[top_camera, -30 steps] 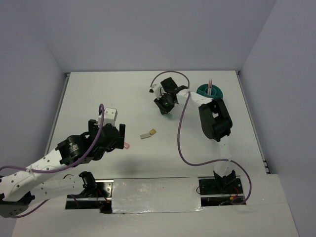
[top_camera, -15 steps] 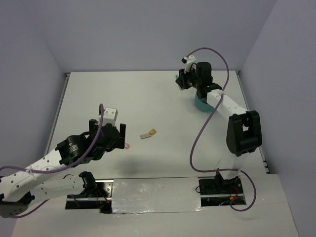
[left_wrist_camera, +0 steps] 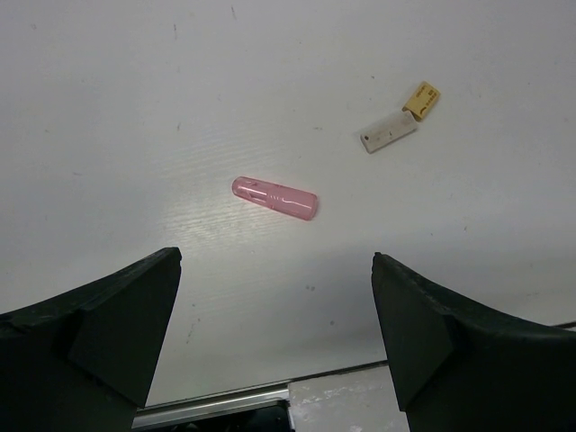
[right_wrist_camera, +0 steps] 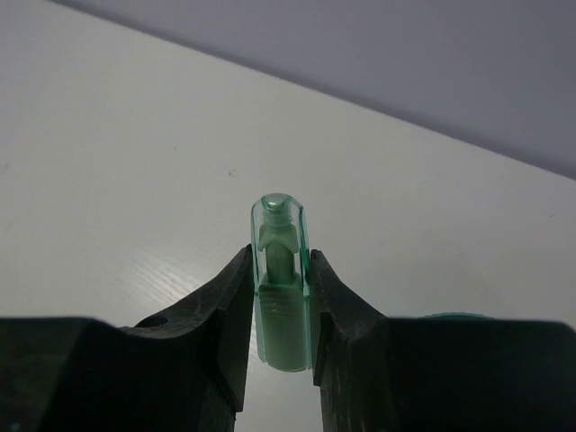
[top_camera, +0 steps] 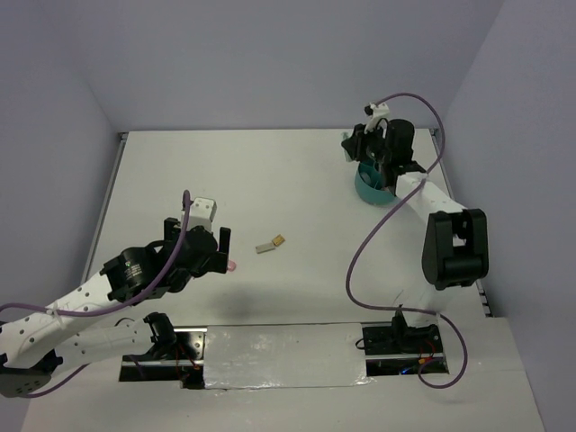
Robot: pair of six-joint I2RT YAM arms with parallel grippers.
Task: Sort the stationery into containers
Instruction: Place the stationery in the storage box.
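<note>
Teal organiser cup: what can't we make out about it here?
- Top external: cup compartments and contents hidden under the right arm.
- Right wrist: only a rim sliver shows; the right end effector, holding the mint-green capsule, blocks the rest.
- Left wrist: cup outside the frame.

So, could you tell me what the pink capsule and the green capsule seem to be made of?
The pink rounded capsule looks like translucent glossy plastic: light passes through it and fine ribs ring one end. The mint-green capsule gripped by the right end effector seems to be a clear plastic shell over an opaque green core, visible through its domed tip.
</note>
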